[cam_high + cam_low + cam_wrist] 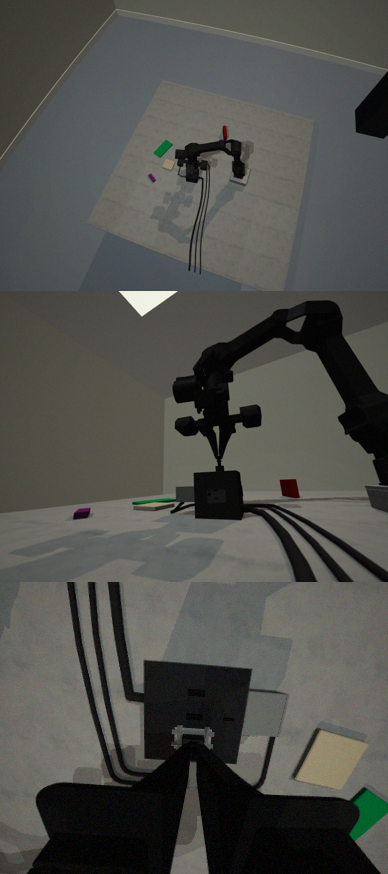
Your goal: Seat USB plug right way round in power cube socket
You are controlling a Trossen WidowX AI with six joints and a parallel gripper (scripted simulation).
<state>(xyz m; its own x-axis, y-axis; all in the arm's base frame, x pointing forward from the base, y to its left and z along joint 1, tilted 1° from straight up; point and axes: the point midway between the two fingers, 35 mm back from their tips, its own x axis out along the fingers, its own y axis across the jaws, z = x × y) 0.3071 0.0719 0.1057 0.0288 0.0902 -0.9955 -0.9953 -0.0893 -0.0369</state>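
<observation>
1. Plug position: the USB plug [219, 468] [192, 738] stands upright on top of the power cube [210, 484] [165, 682], its body above the top face, apparently at the socket. Insertion depth and which way round it faces cannot be told.
2. Step in hand, as judged: pressing the plug home. Keep your push straight down along the plug's axis, slow and even. Should it resist, do not force it; lift straight out, turn the plug half round, and re-enter.
3. Watch the cube for tilt or creep (the cables [202, 212] [282, 532] [95, 647] beside it could snag on a sideways move).
4. Gripper [191, 178] [218, 458] [193, 750]: nearly closed, fingertips pinching the narrow upper end of the plug. Once seating is confirmed, open the fingers fully, then raise the arm vertically.
</observation>
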